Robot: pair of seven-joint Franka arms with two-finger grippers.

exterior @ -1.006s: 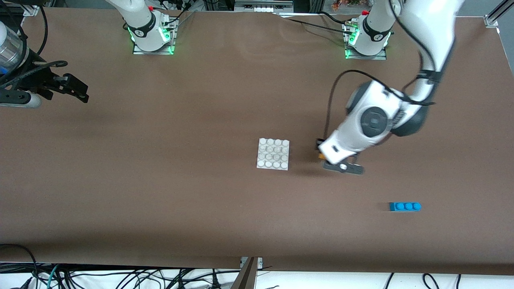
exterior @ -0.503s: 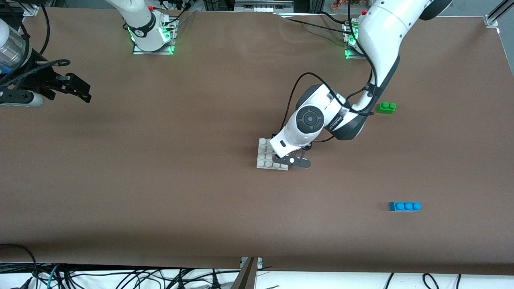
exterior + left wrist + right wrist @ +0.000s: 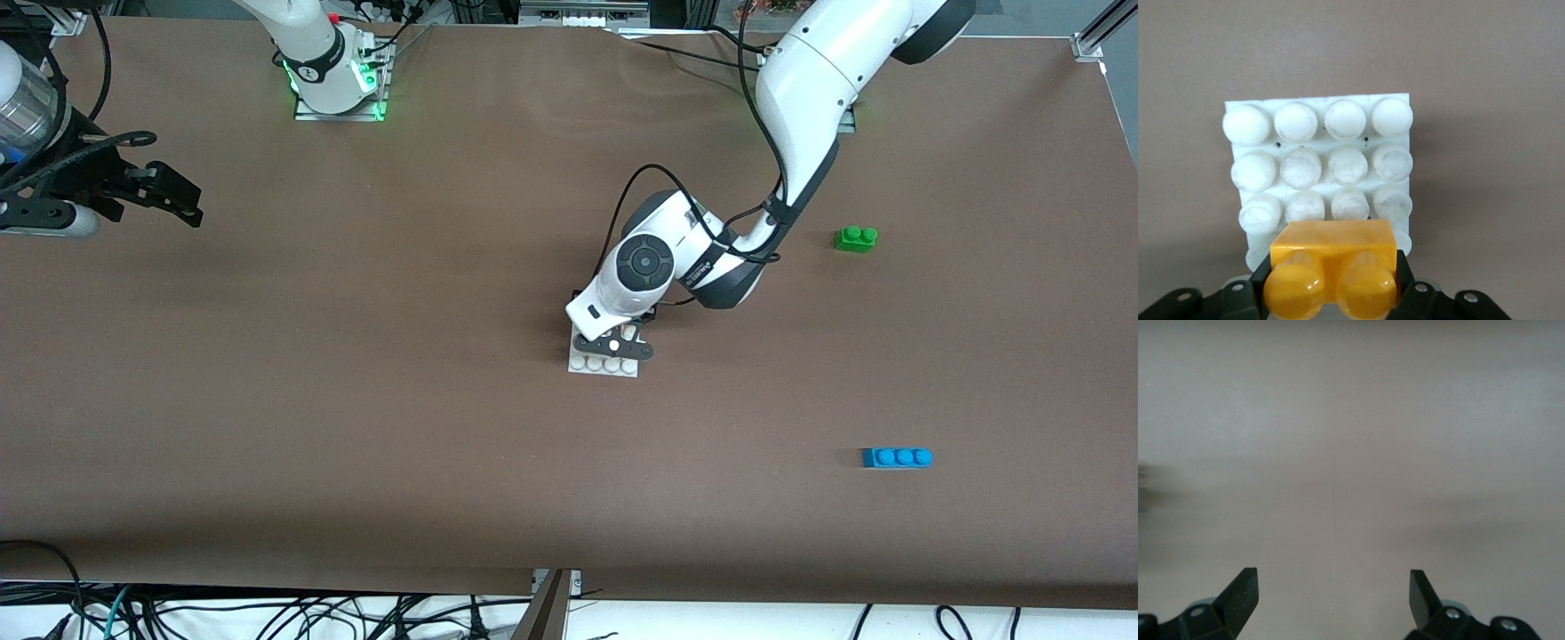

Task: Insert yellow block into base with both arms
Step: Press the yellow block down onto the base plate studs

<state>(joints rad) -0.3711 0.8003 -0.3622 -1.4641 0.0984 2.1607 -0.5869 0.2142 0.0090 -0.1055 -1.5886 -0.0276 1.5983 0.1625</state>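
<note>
Green brick (image 3: 855, 238) (blue brick (image 3: 896, 457) nearer).

The yellow block (image 3: 1333, 270) is a glossy orange-yellow, paler on its flat top than on its two rounded studs, and the left gripper (image 3: 1331, 297) around it is matt black, as are the fingers (image 3: 1241, 593) of the right gripper (image 3: 1333, 597) over the plain brown table (image 3: 356, 427). The base (image 3: 1318, 163) is white with a four-by-four pattern of round studs, several greyed and scuffed, with small dark specks between them. At 2 o'clock from the base lies a bright green brick (image 3: 855, 238), at 4 o'clock a blue brick (image 3: 896, 457); the arms (image 3: 800, 98) are white with black joints, and green light glows at the right arm's foot (image 3: 338, 89).
</note>
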